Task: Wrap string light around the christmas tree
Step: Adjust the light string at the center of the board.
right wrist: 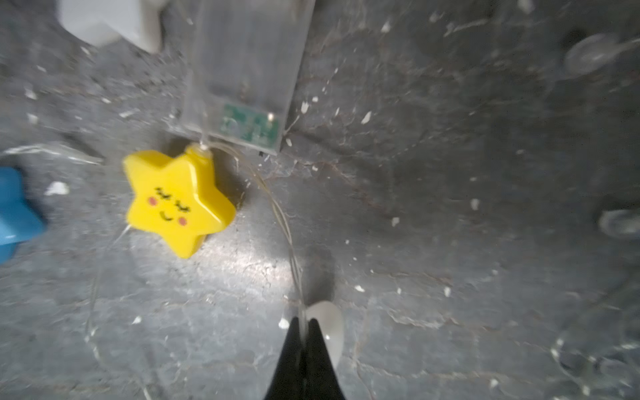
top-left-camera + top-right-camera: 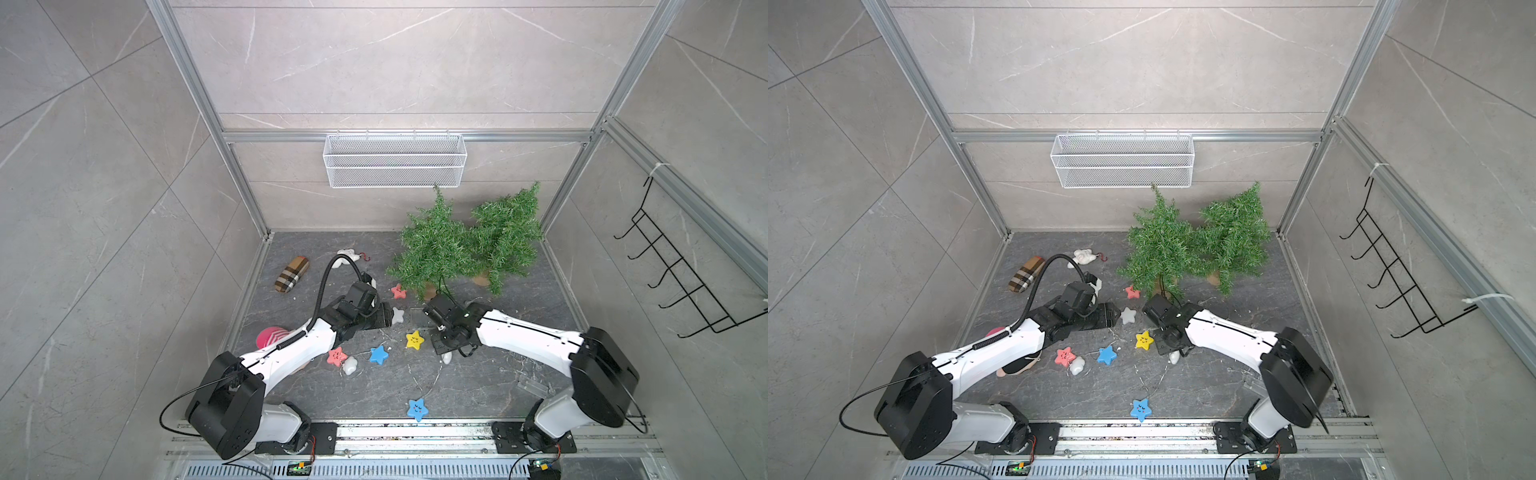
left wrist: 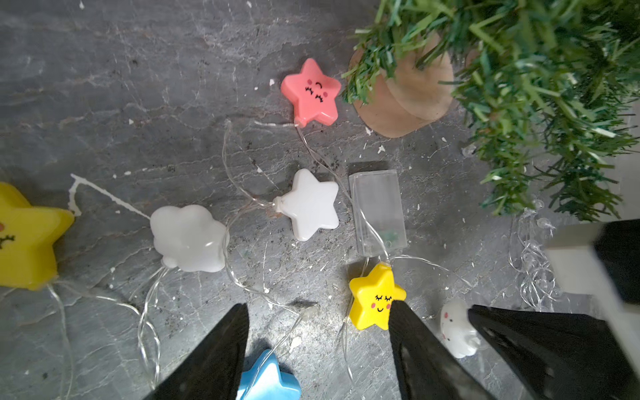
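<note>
While my right pincer (image 1: 304,323) is pressed together on the thin wire of the string light (image 1: 284,221), just on the near side of the yellow star (image 1: 176,204) and the clear battery box (image 1: 242,79), my left pincer (image 3: 318,306) hangs with its jaws apart over the wire, gripping nothing. The light's stars lie strewn across the middle of the table (image 2: 478,386). The christmas tree (image 2: 432,245) stands upright at the far right, a second tree (image 2: 505,237) just right of it.
</note>
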